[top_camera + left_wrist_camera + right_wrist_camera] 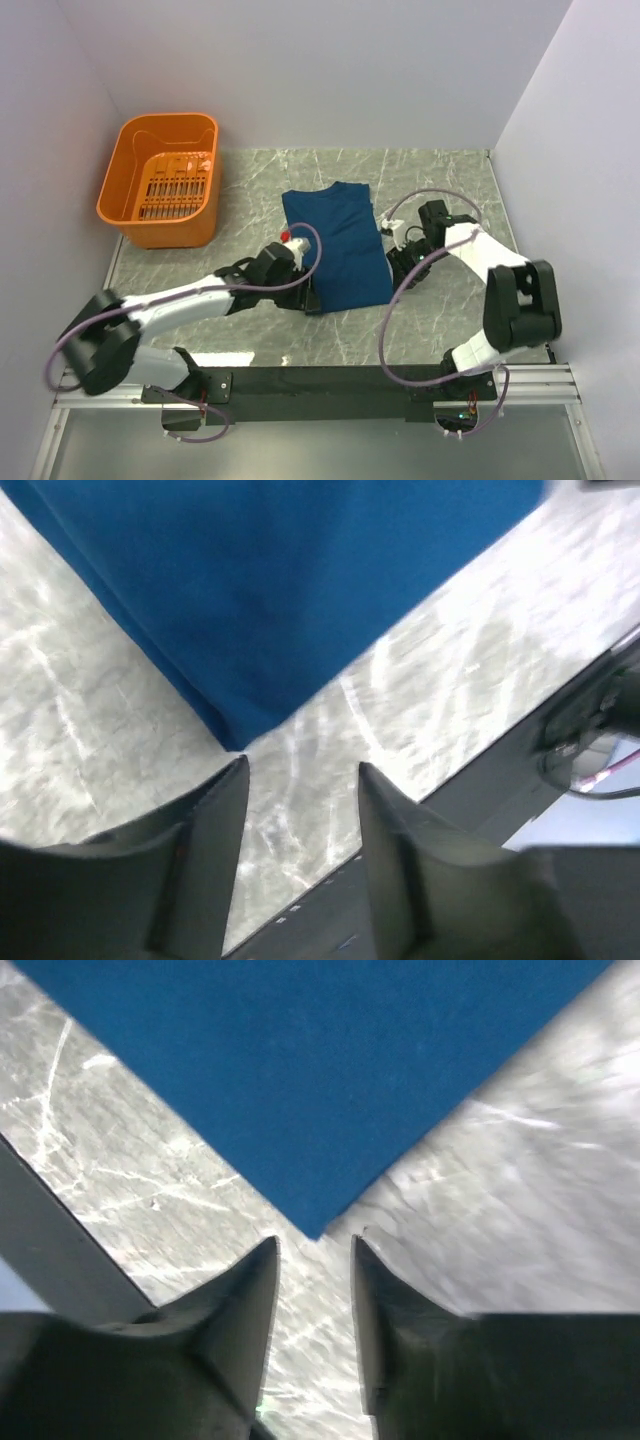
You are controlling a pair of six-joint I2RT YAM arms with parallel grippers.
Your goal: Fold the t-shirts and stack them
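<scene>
A dark blue t-shirt lies flat on the marble table as a long folded rectangle, neck end away from the arms. My left gripper sits at its near left corner. In the left wrist view that gripper is open, with bare marble between its fingers and the t-shirt corner just ahead of the left fingertip. My right gripper is at the near right side. Seen from its own wrist, the right gripper is open, and the t-shirt corner points into the gap without being pinched.
An orange slotted basket stands at the back left of the table. White walls close in the left, back and right sides. The black mounting rail runs along the near edge, close behind the left gripper.
</scene>
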